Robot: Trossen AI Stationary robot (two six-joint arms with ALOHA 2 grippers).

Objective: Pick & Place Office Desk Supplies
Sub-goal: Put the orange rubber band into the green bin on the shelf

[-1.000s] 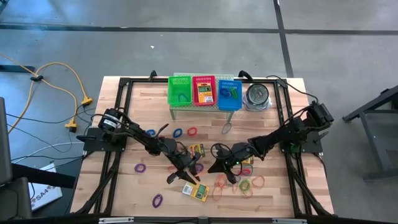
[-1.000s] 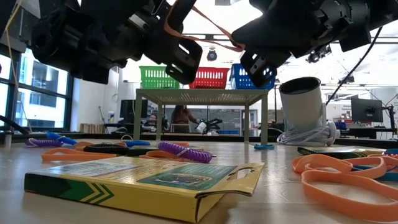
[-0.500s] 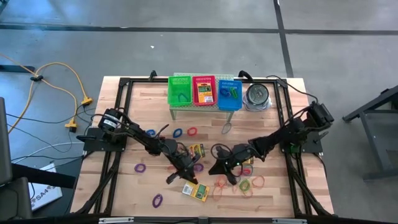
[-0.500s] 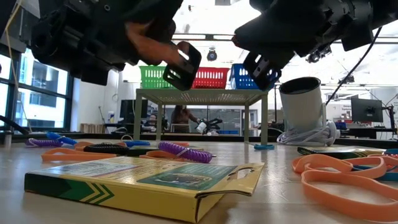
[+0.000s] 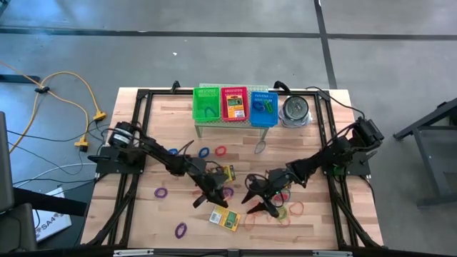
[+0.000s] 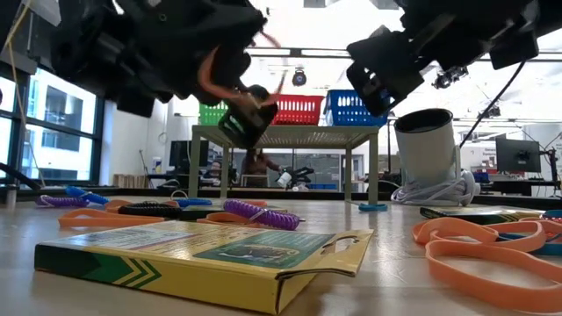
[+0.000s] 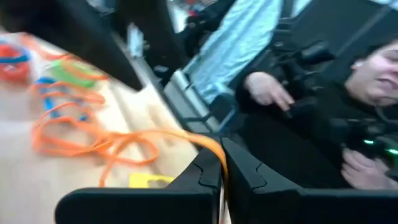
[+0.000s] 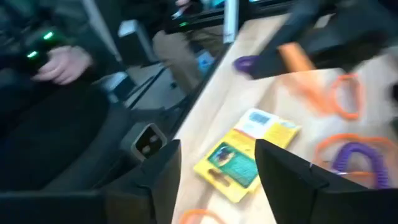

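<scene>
Two arms over the table (image 5: 143,114), both raised above the wood near its middle. Left gripper (image 6: 248,107): fingers (image 7: 205,175) pressed together, pinching an orange rubber band (image 7: 124,144); in my left wrist view the band runs straight into the pinch, and in the low view it curls around the fingers in the air. Right gripper (image 8: 217,171): fingers spread, nothing between them, hanging just beside the left one above the scattered supplies.

Below the right gripper I see a crayon box (image 8: 245,154) lying flat on the table, near the front edge; same box in the high view (image 5: 224,219). A second crayon box (image 5: 227,172) lies just behind the left gripper. Orange loops (image 6: 479,248) lie flat to the right of the box; purple loops (image 5: 161,192) are spread toward the left side.

At the back of the table, on a small stand: green basket (image 5: 206,103), red basket (image 5: 233,106), blue basket (image 5: 263,108), side by side. Round metal tin (image 5: 295,111) just right of them.

A person's hand (image 8: 59,64) shows beyond the table edge.
</scene>
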